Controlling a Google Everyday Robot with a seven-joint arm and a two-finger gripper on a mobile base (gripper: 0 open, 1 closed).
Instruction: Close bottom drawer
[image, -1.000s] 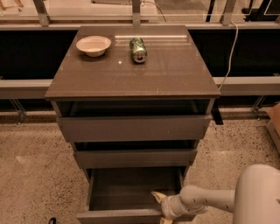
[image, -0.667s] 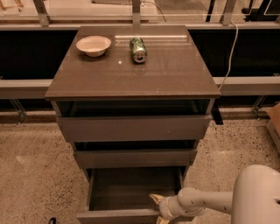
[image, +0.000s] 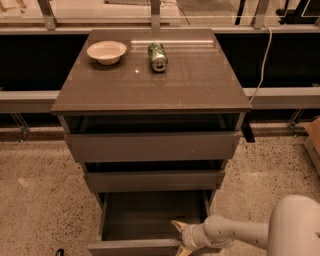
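The bottom drawer (image: 130, 246) of a grey-brown three-drawer cabinet stands pulled far out, its box empty and its slim front panel at the bottom edge of the camera view. My gripper (image: 178, 237) is at the right part of that front panel, on its top edge, with the white arm reaching in from the lower right. The middle drawer (image: 154, 180) and the top drawer (image: 152, 146) above it are each pulled out a little.
A white bowl (image: 106, 51) and a green can (image: 158, 56) lying on its side sit at the back of the cabinet top (image: 150, 85). Speckled floor lies to both sides. A railing and a hanging cable (image: 262, 60) are behind. A brown box edge (image: 314, 140) is at the right.
My gripper has shifted slightly left and down along the bottom drawer's front edge. The drawers look the same.
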